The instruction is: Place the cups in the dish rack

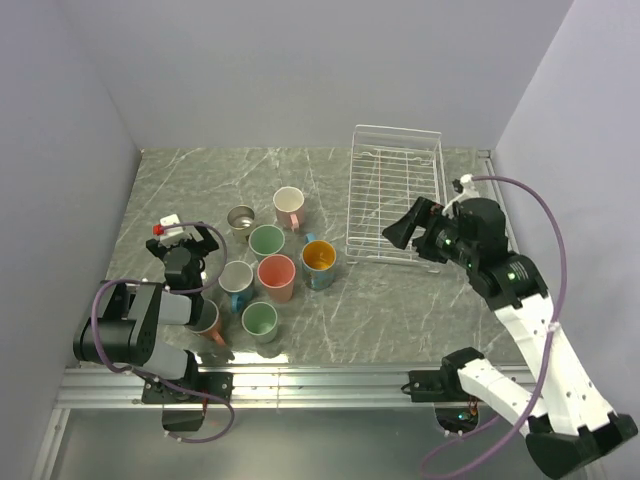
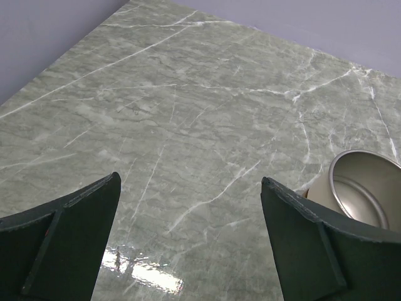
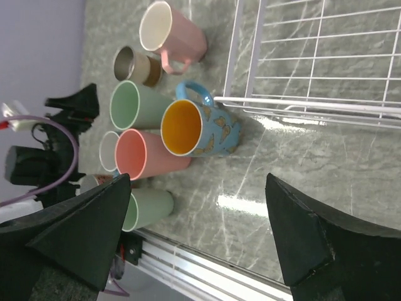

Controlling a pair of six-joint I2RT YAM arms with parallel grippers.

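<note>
Across the middle of the top view, green-grey marbled tabletop (image 1: 200,180) runs back to plain pale lilac walls (image 1: 300,70). Left of centre I see the cups (image 1: 276,275) clustered upright on the stone, all outside the dish rack (image 1: 395,190), which sits upper right of centre. My left gripper (image 1: 183,240) hovers low at the cluster's left edge, fingers spread wide around nothing. My right gripper (image 1: 405,232) hangs by the rack's near edge, pointed toward the cups, equally wide and empty.
</note>
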